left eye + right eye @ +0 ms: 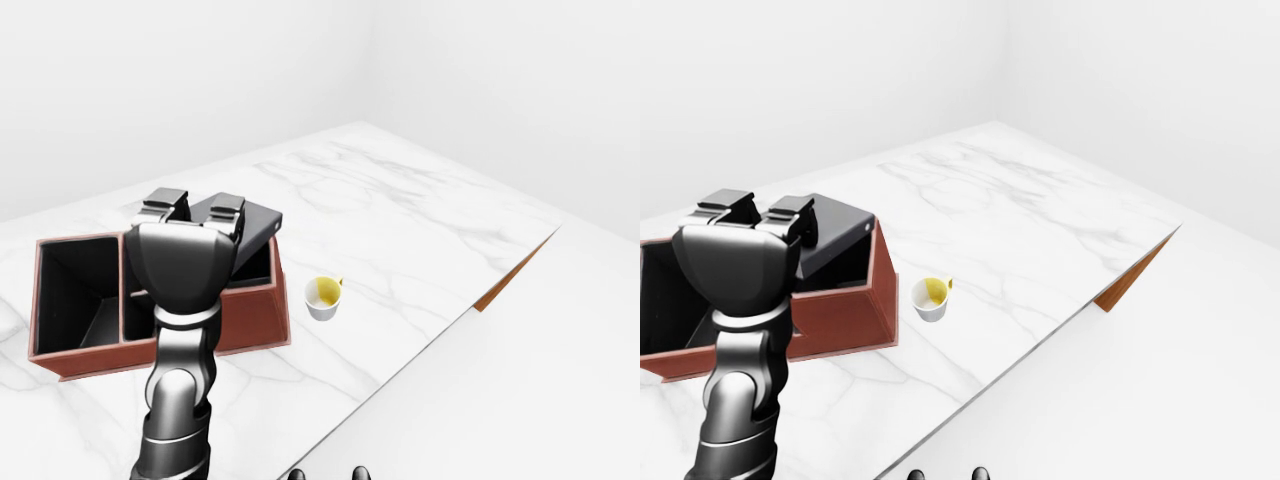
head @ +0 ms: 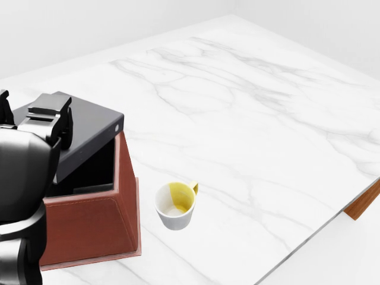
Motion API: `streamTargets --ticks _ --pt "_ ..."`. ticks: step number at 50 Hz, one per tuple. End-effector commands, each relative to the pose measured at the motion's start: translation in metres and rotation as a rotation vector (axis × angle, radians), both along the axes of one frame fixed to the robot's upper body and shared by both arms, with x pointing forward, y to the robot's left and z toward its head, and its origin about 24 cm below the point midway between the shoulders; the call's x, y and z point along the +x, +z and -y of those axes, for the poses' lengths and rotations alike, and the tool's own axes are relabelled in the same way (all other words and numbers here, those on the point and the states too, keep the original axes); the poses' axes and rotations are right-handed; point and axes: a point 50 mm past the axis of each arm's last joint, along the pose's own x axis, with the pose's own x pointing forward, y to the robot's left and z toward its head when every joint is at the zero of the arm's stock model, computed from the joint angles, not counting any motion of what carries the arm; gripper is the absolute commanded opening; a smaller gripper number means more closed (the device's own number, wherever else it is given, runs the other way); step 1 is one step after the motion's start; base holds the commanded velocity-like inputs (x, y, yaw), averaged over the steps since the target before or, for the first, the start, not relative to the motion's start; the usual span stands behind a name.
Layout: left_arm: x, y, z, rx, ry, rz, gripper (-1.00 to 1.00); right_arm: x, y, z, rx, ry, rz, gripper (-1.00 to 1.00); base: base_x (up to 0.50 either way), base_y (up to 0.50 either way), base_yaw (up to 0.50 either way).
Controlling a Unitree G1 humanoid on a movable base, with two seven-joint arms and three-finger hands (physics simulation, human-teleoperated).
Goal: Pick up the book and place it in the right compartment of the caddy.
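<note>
— At least three compartments show in the reddish-brown caddy (image 1: 255, 325) on the white marble tabletop (image 2: 249, 119), as I see it from my station. What fills them?

— In the left-eye view the left compartment is open and dark inside. A dark grey book (image 2: 89, 127) sits tilted in the right one, its lower end down inside and its upper corner raised above the caddy's rim.

— Where is my left robot hand (image 1: 195, 210)?

— It rises from the bottom of the left-eye view on a black arm and covers the middle of the caddy. Its fingers (image 2: 50, 113) are at the upper end of the book; I cannot tell whether they clasp it or merely rest there.

— Anything else on the tabletop?

— A white mug (image 2: 175, 206) with a yellow inside stands near the caddy's right wall, apart from it. Of my right robot hand I see only the fingertips, at the bottom edge of both eye views.
</note>
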Motion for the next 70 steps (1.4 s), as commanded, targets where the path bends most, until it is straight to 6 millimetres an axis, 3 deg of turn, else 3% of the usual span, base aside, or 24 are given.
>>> streamTargets --ticks 1,24,70 --pt "0.006 0.005 -0.001 0.021 0.051 0.022 -1.00 0.000 0.000 0.000 0.002 -0.001 -0.001 1.00 0.00 0.00 0.00" --pt "0.024 -0.008 -0.004 0.118 0.123 -0.052 -1.00 0.000 0.001 0.000 -0.002 0.001 -0.001 1.00 0.00 0.00 0.00" --pt "0.049 -0.035 -0.007 0.155 0.141 -0.200 -1.00 0.000 -0.001 0.000 0.002 -0.003 -0.009 1.00 0.00 0.00 0.00"
